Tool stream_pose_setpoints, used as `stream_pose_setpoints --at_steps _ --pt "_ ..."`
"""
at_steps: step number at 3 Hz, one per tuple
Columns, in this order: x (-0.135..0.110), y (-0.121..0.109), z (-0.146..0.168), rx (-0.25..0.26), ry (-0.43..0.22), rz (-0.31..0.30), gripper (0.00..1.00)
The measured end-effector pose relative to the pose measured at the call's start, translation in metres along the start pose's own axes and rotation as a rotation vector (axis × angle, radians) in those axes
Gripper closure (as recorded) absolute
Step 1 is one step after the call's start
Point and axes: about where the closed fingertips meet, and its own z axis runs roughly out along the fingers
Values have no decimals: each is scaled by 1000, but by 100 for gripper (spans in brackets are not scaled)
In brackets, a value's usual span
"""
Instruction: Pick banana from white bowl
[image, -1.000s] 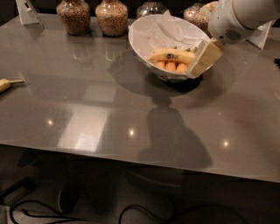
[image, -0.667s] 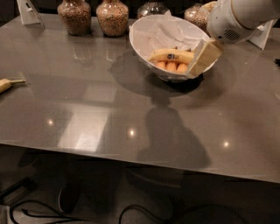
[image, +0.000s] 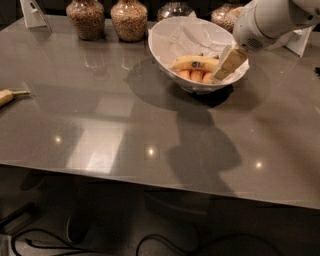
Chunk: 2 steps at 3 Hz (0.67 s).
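Observation:
The white bowl (image: 170, 60) stands at the back middle of the grey table, lined with crumpled white paper. The banana (image: 192, 63), yellow with a dark blue sticker, lies across the bowl's bottom on top of short orange pieces (image: 196, 75). My gripper (image: 227, 64) reaches down from the upper right over the bowl's right rim, its pale fingers at the banana's right end.
Several glass jars of grains (image: 129, 19) stand along the table's back edge behind the bowl. A pale banana piece (image: 10, 95) lies at the left edge. A white card holder (image: 33, 13) stands at the back left.
The gripper has moved a little further in over the bowl's right rim by the banana's end. The banana has not visibly moved.

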Motion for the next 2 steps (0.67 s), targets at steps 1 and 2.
stream_pose_setpoints --at_steps 1,2 --pt "13 -22 33 13 2 43 25" --pt "19 -33 58 -5 -9 92 37"
